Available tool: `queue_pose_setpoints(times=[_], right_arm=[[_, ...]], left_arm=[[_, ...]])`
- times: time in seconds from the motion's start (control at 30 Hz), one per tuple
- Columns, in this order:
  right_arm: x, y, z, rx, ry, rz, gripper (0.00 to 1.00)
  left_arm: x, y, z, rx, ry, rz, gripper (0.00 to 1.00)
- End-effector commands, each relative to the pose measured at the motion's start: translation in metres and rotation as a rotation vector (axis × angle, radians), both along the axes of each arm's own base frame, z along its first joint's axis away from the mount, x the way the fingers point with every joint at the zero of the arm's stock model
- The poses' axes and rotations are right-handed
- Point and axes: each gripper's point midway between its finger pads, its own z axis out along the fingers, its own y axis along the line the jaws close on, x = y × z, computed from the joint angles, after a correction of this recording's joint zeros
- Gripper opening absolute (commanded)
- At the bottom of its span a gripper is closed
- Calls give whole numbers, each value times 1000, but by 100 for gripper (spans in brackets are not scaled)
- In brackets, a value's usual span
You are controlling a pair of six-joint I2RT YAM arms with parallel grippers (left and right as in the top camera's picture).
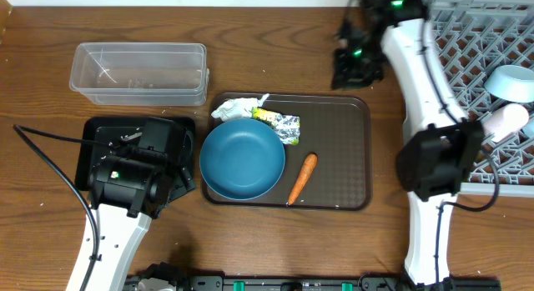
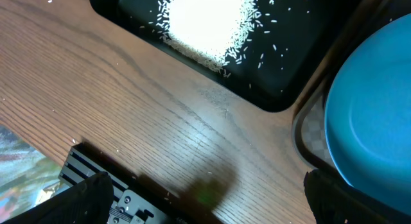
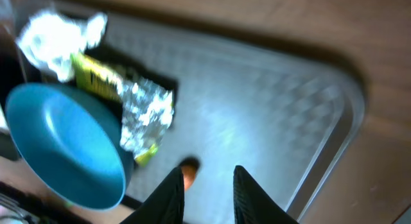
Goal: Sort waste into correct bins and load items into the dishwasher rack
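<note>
A heap of white rice (image 2: pixel 205 22) lies in the black tray (image 2: pixel 302 63), with my left gripper (image 2: pixel 205 208) open and empty over bare table just in front of it. On the brown serving tray (image 1: pixel 338 149) sit the dark-blue bowl (image 1: pixel 242 158), the carrot (image 1: pixel 302 178), crumpled paper (image 1: pixel 236 108) and the foil wrapper (image 1: pixel 282 126). My right gripper (image 1: pixel 349 66) hovers above the tray's back right corner; its fingers (image 3: pixel 170 198) stand a little apart with nothing between them, so it is open. The grey rack (image 1: pixel 476 32) holds the light-blue bowl (image 1: pixel 511 81) and the cup (image 1: pixel 505 120).
The clear tub (image 1: pixel 138 72) stands at the back left, behind the black tray. My left arm covers most of that tray from above. The right arm stretches along the rack's left side. A dark rail runs along the table's front edge (image 2: pixel 122 192).
</note>
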Motion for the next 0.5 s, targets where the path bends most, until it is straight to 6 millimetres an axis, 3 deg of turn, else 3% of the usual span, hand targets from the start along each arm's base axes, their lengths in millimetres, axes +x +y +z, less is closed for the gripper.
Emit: queue_pose_setpoints(times=[0.0,0.27,0.47], right_arm=[[-15,6,-5,-170,16,-39,23],[-50,44,-6,-319,18,-3,24],[-63,32,0,-462,10,-29,24]], left_arm=[[1,2,3,4,-13,18,98],[1,2,3,4,-13,18,98],[1,2,3,4,-13,18,98]])
